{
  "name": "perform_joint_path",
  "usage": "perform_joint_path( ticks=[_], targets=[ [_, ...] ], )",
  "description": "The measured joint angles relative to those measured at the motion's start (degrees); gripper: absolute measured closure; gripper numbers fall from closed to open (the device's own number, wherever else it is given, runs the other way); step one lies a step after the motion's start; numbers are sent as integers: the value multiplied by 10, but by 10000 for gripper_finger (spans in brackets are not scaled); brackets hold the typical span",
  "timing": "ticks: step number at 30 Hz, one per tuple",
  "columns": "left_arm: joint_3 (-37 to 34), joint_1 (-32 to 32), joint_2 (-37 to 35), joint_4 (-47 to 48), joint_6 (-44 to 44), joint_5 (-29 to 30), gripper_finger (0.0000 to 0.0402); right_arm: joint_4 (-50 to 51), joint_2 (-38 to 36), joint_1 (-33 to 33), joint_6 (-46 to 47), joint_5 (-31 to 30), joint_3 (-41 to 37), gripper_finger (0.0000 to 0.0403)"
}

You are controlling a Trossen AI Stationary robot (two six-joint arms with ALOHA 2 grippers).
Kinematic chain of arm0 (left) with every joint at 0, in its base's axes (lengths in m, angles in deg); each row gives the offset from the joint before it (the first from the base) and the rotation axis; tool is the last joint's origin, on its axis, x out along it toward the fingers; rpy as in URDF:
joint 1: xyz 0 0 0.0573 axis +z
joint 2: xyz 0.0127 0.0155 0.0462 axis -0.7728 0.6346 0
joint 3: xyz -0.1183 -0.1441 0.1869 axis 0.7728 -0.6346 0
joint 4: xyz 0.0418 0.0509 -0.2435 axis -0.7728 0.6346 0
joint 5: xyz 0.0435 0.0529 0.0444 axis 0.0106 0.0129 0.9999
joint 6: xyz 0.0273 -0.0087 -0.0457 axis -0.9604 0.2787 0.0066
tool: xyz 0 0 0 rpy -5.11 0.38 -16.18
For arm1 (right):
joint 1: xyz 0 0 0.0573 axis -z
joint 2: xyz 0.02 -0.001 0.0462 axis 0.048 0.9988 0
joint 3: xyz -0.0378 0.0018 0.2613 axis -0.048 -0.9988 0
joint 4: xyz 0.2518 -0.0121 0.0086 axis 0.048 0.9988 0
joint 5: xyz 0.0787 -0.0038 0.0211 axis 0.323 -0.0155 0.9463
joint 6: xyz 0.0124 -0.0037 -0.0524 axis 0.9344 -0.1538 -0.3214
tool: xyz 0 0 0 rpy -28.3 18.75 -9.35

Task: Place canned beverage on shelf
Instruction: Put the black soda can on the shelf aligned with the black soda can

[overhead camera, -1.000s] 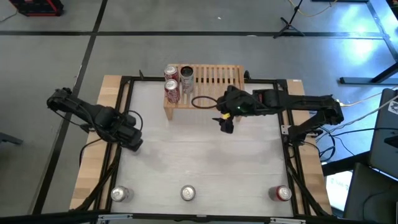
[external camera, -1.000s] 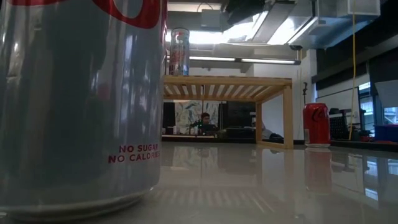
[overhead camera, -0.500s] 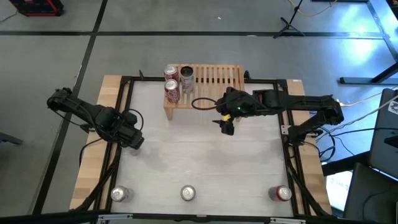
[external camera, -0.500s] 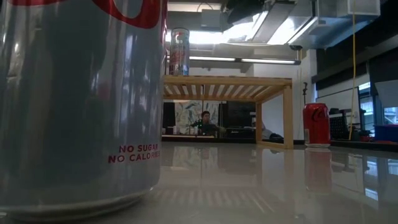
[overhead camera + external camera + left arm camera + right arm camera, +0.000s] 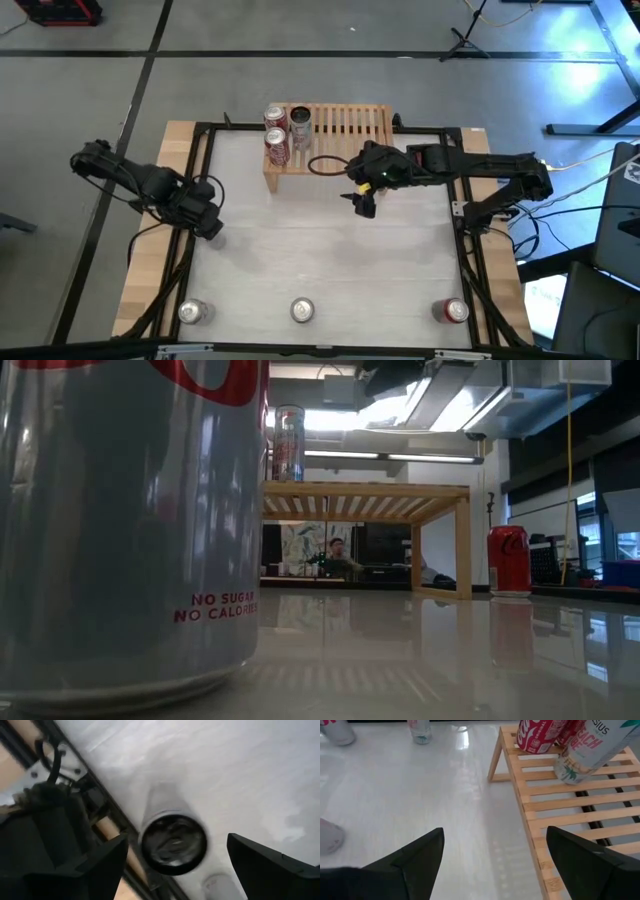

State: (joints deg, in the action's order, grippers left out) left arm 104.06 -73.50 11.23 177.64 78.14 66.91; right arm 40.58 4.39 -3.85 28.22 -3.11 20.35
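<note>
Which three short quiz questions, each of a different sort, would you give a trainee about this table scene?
1. Count: how many cans stand in the row of cans along the near edge of the table?
2. True or false: the left gripper and the right gripper both have open fingers and hold nothing.
3. Choose one: in the high view, the cans on the shelf are grouped at its A) left end, B) middle, C) right end.

Key: 1) three; 2) true; 3) A. The shelved cans are grouped at the left end, and the other slats are bare.
</note>
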Motion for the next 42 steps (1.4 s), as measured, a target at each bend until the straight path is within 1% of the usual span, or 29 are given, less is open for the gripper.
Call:
perform_joint_path(
  ticks=[3,5,12,18,20,23,26,29,32,36,39,42],
  targets=[
    [-43,0,-11,-3,0,-47,74,0,0,0,7,0,0,63],
    [-59,0,-16,0,6,-65,74,0,0,0,7,0,0,63],
    [-56,0,-21,1,4,-46,74,-2,0,0,10,0,0,63],
    [-72,0,-21,-6,-17,-52,75,-12,0,0,10,0,0,63],
    [-77,0,-21,-9,-21,-55,80,-11,0,0,10,0,0,63],
    [-81,0,-20,-16,-41,-61,105,-12,0,0,15,0,0,63],
    [-81,0,-21,-34,-77,-62,146,-8,0,0,42,0,0,63],
    [-74,0,-14,-62,-103,-61,183,23,0,-2,54,4,0,63],
    [-37,3,14,-84,-117,-58,185,51,0,-13,47,27,-5,63],
    [37,13,68,-89,-162,-24,185,30,-6,-32,29,39,-61,63],
    [103,29,128,-99,-211,-19,185,-21,-15,-39,32,52,-119,63],
    [183,39,195,-90,-264,-19,185,-96,-31,-48,38,67,-164,63]
  ],
)
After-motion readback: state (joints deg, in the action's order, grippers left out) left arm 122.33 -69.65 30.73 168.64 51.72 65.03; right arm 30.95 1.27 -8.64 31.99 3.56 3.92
